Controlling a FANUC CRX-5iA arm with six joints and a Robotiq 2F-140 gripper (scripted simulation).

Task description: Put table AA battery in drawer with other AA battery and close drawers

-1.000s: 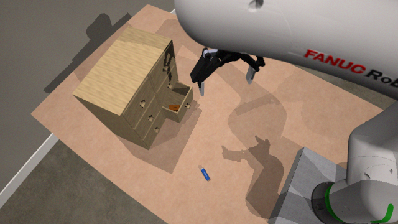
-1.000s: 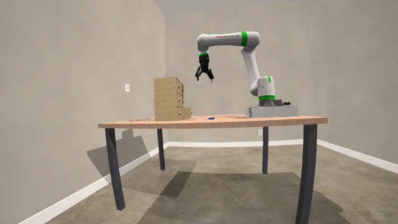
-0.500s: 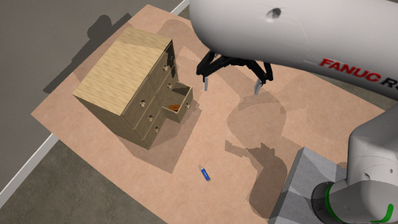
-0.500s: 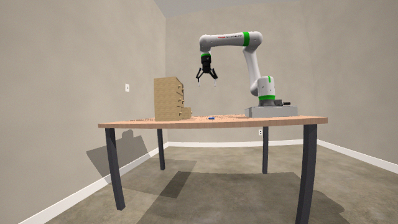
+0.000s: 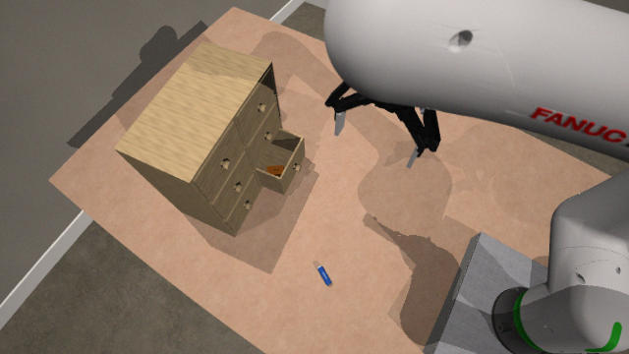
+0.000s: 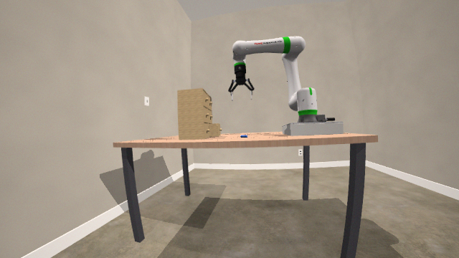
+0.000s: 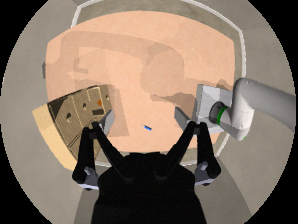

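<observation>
The blue AA battery [image 5: 323, 274] [image 6: 244, 136] [image 7: 147, 127] lies on the table [image 5: 162, 275], in front of the wooden chest [image 5: 197, 133] [image 6: 193, 115] [image 7: 73, 112]. One bottom drawer [image 5: 290, 159] [image 6: 215, 130] [image 7: 101, 104] stands pulled out. A small orange-brown thing [image 5: 275, 170] lies in it. The other drawers are pushed in, and their contents are hidden. My gripper [image 5: 374, 145] [image 6: 242, 97] [image 7: 143, 113] is open and empty. It hangs high above the table, to the right of the chest and level with its top in the exterior view.
The robot's grey base block [image 5: 491, 275] [image 6: 312, 127] [image 7: 208, 99] stands at the table's near right corner. The arm's big white link [image 5: 467, 54] crosses over the table's back right. The table's edges run close behind and to the left of the chest.
</observation>
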